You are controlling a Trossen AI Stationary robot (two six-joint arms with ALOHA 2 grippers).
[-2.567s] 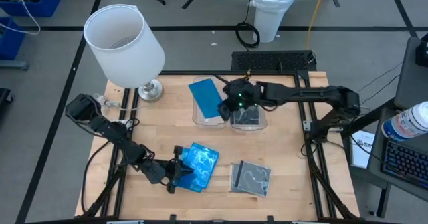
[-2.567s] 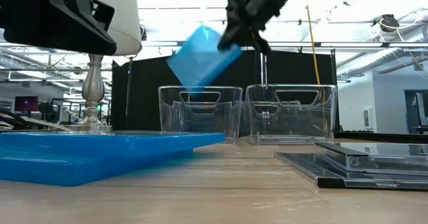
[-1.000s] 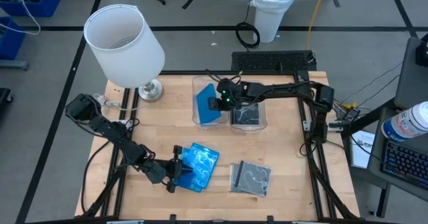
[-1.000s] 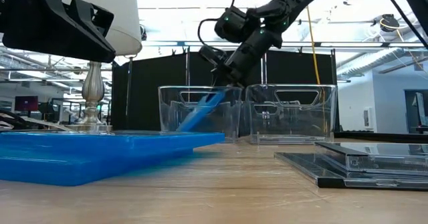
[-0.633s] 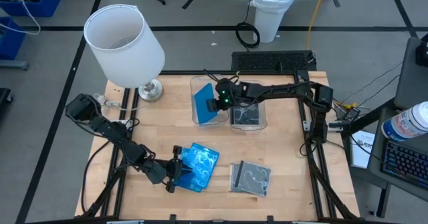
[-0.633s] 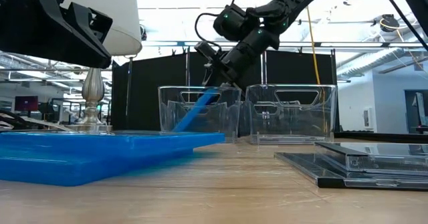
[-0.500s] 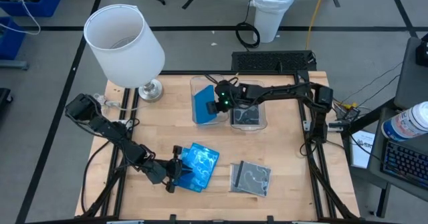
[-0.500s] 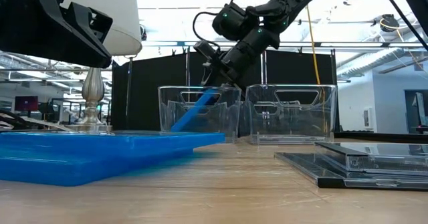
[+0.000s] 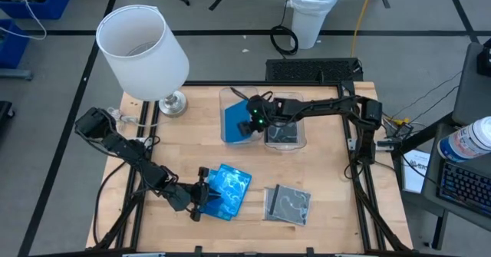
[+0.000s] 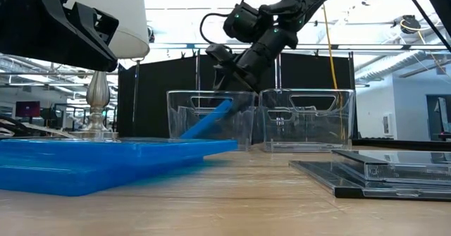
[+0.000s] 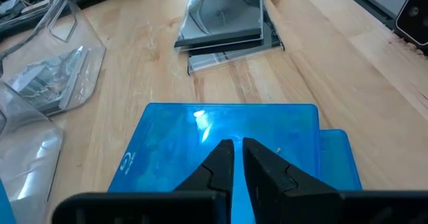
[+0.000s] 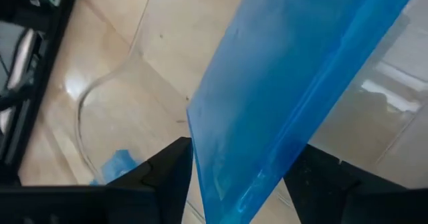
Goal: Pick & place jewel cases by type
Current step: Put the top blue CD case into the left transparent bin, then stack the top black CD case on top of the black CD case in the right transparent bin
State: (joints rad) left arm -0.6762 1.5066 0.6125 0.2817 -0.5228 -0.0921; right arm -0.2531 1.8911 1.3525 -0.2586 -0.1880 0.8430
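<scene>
A blue jewel case (image 10: pixel 206 120) stands slanted in the left clear bin (image 9: pixel 225 96). Its lower end rests on the bin floor. My right gripper (image 12: pixel 241 164) is open just above that bin, one finger on either side of the case's upper edge (image 12: pixel 267 117). The right bin (image 10: pixel 306 120) holds a dark jewel case (image 9: pixel 284 134). At the front left, my left gripper (image 11: pixel 234 158) is shut, its fingertips over the top case of a small blue stack (image 9: pixel 226 189). A stack of dark cases (image 9: pixel 288 205) lies on the table to the right of the blue stack. My right gripper comes from above, slanting in from the table's right, with its fingers (image 12: pixel 170 174) astride the blue case's upper edge (image 12: pixel 221 150); whether either finger touches the case I cannot tell. My left gripper's tips lie over the top blue case (image 11: pixel 221 127); whether they touch it I cannot tell.
A white-shaded lamp (image 9: pixel 142 46) stands at the table's far left corner on a metal base (image 9: pixel 173 103). Bare wood lies between the bins and the front stacks. A dark mat (image 9: pixel 311 69) lies past the far edge.
My right gripper has come down over the left bin and opened. The blue case it lowered there now slants a bit flatter, its lower end on the bin floor.
</scene>
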